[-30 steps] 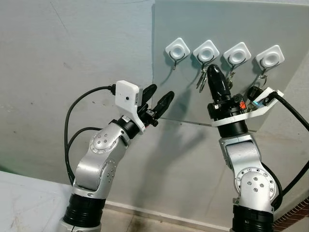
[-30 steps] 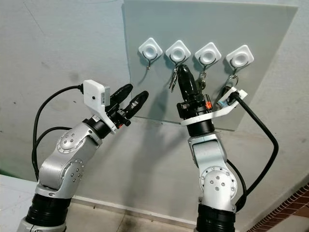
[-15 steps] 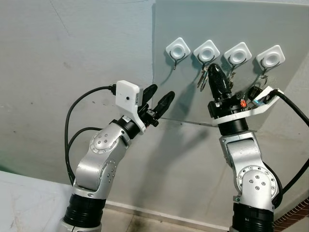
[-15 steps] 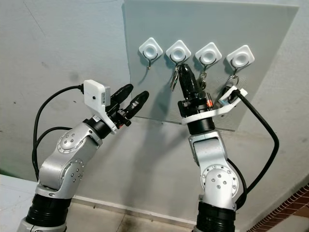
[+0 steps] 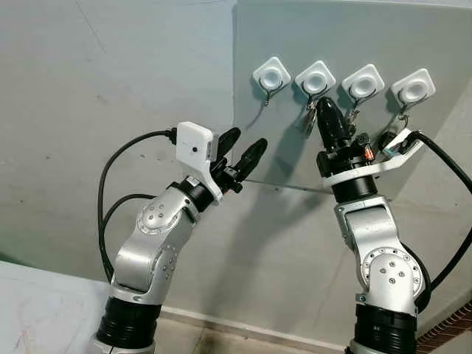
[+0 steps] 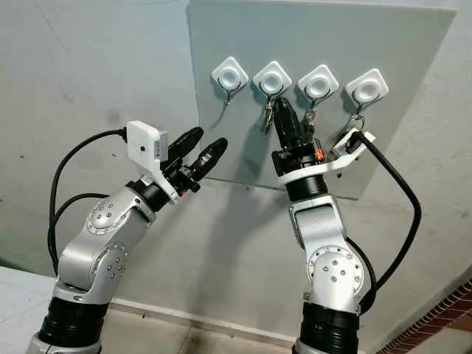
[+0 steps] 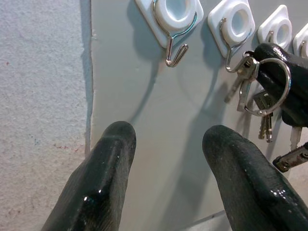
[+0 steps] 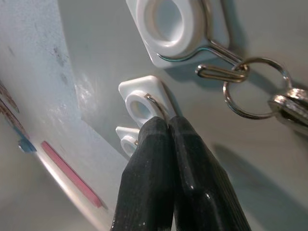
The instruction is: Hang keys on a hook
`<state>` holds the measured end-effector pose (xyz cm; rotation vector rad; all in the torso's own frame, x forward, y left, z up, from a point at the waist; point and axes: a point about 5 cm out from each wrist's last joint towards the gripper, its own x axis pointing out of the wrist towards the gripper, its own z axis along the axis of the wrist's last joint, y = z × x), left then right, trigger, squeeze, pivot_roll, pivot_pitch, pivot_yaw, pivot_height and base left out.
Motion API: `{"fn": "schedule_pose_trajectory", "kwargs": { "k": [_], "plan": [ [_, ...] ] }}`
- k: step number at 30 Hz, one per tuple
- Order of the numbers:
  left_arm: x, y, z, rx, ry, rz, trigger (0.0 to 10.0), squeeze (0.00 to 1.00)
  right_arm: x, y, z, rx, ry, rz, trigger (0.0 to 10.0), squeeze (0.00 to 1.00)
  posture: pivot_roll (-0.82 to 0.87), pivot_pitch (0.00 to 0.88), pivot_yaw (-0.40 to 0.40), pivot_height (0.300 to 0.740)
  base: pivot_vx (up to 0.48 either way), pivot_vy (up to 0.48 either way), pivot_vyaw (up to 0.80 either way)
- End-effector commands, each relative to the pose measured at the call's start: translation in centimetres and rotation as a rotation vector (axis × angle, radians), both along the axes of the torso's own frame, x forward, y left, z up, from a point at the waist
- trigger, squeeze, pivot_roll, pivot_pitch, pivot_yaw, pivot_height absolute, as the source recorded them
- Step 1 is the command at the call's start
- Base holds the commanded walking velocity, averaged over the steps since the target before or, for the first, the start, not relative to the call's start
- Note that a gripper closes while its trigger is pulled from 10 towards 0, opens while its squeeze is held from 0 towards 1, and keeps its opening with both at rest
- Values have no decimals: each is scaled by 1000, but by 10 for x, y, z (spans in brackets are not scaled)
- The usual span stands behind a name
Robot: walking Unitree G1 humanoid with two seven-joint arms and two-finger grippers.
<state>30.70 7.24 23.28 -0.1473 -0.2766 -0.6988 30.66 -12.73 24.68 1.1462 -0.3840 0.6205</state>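
Observation:
Four white hooks sit in a row on a grey panel (image 5: 310, 162) on the wall. My right gripper (image 5: 322, 108) points up at the second hook (image 5: 316, 77), shut on the ring of a bunch of keys (image 7: 244, 89). The ring's wire shows between the fingertips (image 8: 161, 126) right at that hook, and the keys (image 5: 308, 122) dangle just left of the gripper. The first hook (image 7: 175, 29) is bare. My left gripper (image 5: 245, 141) stands open and holds nothing, low by the panel's left edge.
The third hook (image 5: 363, 81) carries its own key ring (image 8: 250, 86), and the fourth hook (image 5: 413, 87) also has keys hanging below it. Rough grey wall (image 5: 110, 88) lies left of the panel. The right arm's black cable (image 5: 450, 169) loops out on the right.
My right gripper is still at the second hook with the keys, and has hardly moved. The left arm has not moved.

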Motion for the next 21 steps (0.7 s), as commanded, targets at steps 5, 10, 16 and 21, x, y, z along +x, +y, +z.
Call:
{"fn": "schedule_pose_trajectory", "kwargs": {
  "k": [5, 10, 16, 21],
  "plan": [
    [-1, 0, 3, -1, -8, -4, 10000, 0, -1, 6, 6, -9, -31, 41, 10000, 0, 126, 0, 8, 740, 0, 0, 0],
    [-1, 0, 3, -2, -8, -1, 10000, 0, -2, 5, 7, -2, -38, 38, 10000, 0, 127, 0, 7, 740, 0, 0, 0],
    [-1, 1, 3, -2, -7, 1, 10000, 0, 1, 3, 4, -18, -19, 1, 10000, 0, 128, 0, 7, 740, 0, 0, 0],
    [-1, 1, 3, -2, -6, 0, 10000, 0, 3, -1, 4, -4, -13, -23, 10000, 0, 128, 0, 7, 740, 0, 0, 0]
  ]
}}
